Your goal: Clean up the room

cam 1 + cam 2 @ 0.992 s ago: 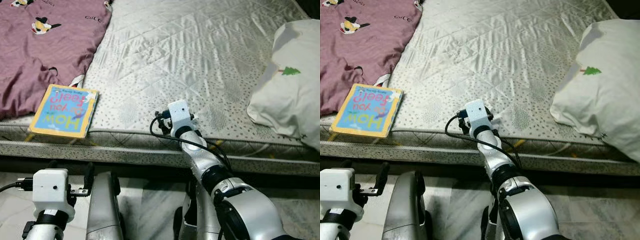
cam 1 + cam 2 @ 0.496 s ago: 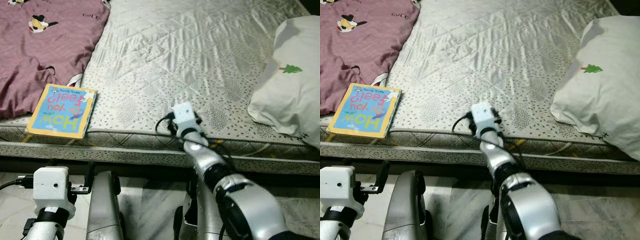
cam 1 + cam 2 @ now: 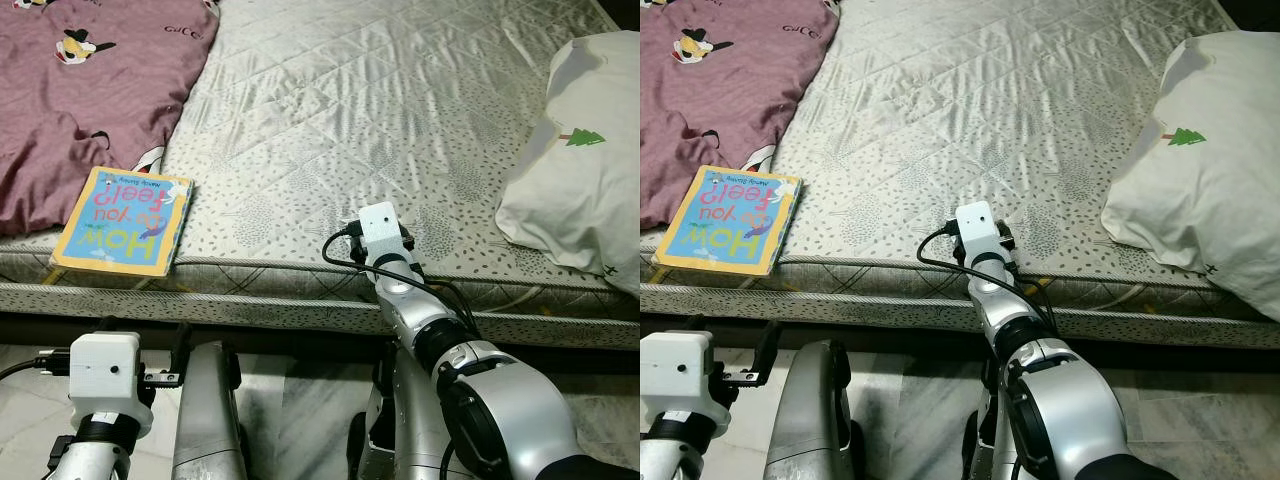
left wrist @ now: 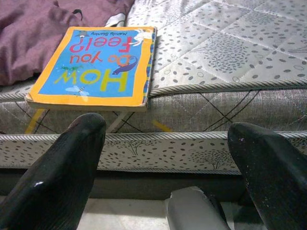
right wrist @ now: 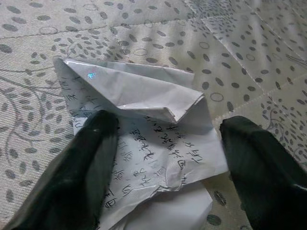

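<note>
Right end effector (image 5: 165,158): two black fingers (image 5: 76,172) spread wide apart, one to each side of a crumpled paper (image 5: 144,143). Paper is white, creased, folded over on itself along one ridge, with handwritten dark characters across the flatter part. It lies on the mattress (image 5: 43,62), a pale quilted cover with dotted and leaf-like print and stitched diagonal seams. One finger overlaps the paper's edge; contact cannot be told. The other stands just beside the paper.

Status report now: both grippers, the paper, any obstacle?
Right gripper open, fingers either side of crumpled paper on mattress. Left gripper open, low, facing book. Nothing blocking.
</note>
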### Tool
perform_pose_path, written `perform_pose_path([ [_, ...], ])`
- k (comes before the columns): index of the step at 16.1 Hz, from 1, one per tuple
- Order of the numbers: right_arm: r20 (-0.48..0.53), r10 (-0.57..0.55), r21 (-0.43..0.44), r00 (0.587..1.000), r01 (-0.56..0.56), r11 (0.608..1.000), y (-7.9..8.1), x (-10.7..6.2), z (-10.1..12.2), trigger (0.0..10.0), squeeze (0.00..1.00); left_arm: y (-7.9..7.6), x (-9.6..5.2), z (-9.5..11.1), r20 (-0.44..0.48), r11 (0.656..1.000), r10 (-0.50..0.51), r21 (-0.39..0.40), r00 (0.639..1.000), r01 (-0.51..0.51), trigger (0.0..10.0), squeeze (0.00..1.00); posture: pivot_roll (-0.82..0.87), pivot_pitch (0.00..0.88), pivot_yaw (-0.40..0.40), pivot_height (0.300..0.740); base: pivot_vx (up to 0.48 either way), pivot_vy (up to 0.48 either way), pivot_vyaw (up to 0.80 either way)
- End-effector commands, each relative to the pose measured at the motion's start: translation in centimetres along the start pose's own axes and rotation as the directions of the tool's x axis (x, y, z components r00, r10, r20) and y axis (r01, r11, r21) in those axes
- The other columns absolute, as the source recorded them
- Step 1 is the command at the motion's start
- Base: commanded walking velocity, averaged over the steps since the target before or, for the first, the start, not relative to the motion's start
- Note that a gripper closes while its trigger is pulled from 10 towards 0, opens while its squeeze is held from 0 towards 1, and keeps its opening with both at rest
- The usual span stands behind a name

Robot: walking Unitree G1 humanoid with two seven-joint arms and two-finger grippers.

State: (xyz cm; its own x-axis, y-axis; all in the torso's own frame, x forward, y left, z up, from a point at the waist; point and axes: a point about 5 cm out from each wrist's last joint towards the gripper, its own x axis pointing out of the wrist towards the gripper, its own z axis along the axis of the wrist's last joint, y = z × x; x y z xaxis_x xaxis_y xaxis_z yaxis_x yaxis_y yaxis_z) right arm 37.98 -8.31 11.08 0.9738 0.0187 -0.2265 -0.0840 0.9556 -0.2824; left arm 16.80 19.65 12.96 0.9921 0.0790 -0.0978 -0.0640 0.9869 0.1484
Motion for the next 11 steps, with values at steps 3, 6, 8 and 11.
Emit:
perform_pose_path([
  [3,-0.038,0.016,0.016,0.999,-0.015,1.0,0.15,-0.15,-0.88,0.0,0.0,0.14,0.05,-0.41,-0.024,1.0,0.006,0.001,1.0,-0.006,10.0,0.0,0.3,0.231,-0.031,0.499,0.0,0.0,0.0],
  [6,-0.025,0.027,0.025,0.999,-0.027,0.999,0.15,-0.11,-0.63,0.0,0.0,0.16,0.25,-0.4,-0.02,1.0,0.005,0.003,1.0,-0.005,10.0,0.0,0.3,0.223,-0.028,0.499,0.0,0.0,0.0],
  [8,-0.026,0.027,0.025,0.999,-0.027,0.999,0.13,-0.11,-0.69,0.0,0.0,0.14,0.31,-0.39,-0.019,1.0,0.005,0.003,1.0,-0.005,10.0,0.0,0.3,0.221,-0.027,0.499,0.0,0.0,0.0],
  [11,-0.027,0.031,0.037,0.999,-0.03,0.999,0.07,-0.15,-0.86,0.0,0.0,0.15,0.58,-0.33,-0.014,1.0,0.003,0.004,1.0,-0.003,10.0,0.0,0.3,0.216,-0.026,0.499,0.0,0.0,0.0],
])
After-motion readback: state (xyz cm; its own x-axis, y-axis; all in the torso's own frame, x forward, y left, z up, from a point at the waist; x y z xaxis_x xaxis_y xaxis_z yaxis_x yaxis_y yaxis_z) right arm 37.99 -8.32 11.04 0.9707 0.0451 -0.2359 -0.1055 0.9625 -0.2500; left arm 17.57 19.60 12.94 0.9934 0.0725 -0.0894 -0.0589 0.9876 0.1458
